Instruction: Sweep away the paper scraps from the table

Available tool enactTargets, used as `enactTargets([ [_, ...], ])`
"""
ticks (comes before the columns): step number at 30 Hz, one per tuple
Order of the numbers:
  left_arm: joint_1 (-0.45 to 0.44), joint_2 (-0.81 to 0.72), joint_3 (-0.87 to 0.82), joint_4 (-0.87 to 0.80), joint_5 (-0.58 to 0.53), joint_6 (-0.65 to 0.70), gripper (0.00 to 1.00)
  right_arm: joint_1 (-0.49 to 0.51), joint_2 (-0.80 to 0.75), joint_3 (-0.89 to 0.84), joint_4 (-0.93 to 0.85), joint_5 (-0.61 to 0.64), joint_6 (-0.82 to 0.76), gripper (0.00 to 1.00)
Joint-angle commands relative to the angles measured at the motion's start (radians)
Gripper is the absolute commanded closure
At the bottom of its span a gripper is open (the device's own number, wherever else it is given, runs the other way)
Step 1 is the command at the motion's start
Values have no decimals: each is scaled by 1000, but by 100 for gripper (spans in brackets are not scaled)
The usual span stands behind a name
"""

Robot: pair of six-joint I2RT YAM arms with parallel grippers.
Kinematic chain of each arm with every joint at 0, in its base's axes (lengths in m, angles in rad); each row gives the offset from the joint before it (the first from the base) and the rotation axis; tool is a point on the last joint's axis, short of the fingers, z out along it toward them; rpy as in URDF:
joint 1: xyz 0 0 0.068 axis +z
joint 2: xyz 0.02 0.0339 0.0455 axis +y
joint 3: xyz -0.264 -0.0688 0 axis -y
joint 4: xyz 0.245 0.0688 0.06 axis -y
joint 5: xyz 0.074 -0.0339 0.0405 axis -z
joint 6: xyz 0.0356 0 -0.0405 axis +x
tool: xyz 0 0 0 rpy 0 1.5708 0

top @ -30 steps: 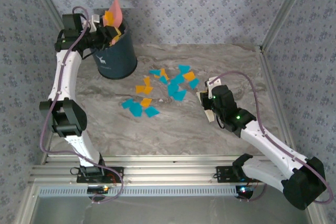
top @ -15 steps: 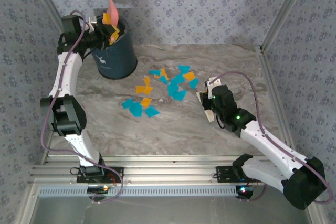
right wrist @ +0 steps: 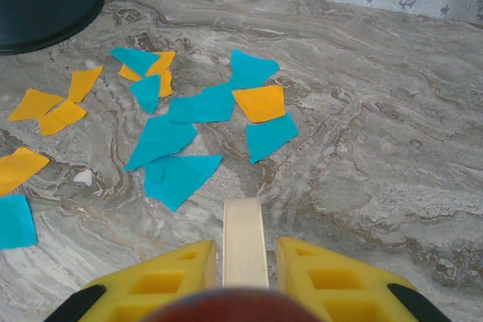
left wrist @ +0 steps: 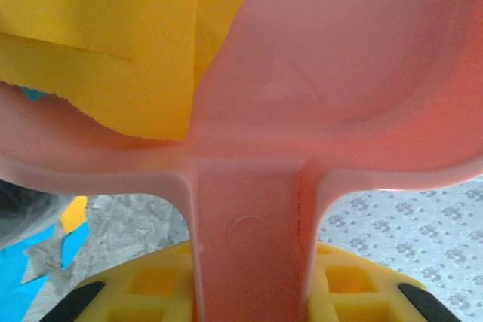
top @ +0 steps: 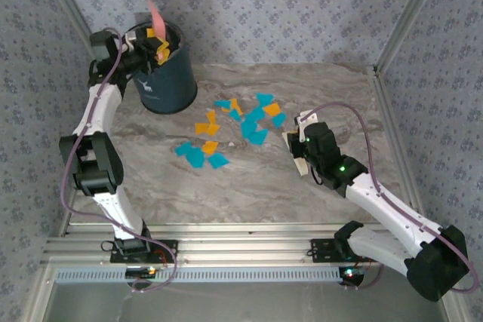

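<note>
Left arm reaches far back-left, elbow bent and wrist at the rim of the dark blue bin. My left pincer is clamped on the handle of the pink dustpan, and the pan is tipped up over the bin mouth.

Right arm is low and folded, forearm angled in from the right. My right pincer is well above the worktop, closed on a flat cream handle.

The paper scraps, turquoise and orange, lie loose mid-worktop between the bin and the right pincer.

Left wrist view adds a close-up of the pan's inside, with orange scraps in the dustpan lying against its wall. Right wrist view adds that the nearest turquoise scrap sits just ahead of the cream handle tip, apart from it. I can't tell what is on the handle's far end.
</note>
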Motion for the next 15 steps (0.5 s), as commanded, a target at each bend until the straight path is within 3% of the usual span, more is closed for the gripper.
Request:
enactTargets([
  [1,4,-12,5,161,34,-96,100,-6,0,-8,24,-5,14,100],
  [7,4,-13,-30,273,31,-205,100,-7,2,-13,26,-5,14,100],
  [15,3,-1,-106,583,-1,-480,100,-5,1,-15,25,-8,17,100],
])
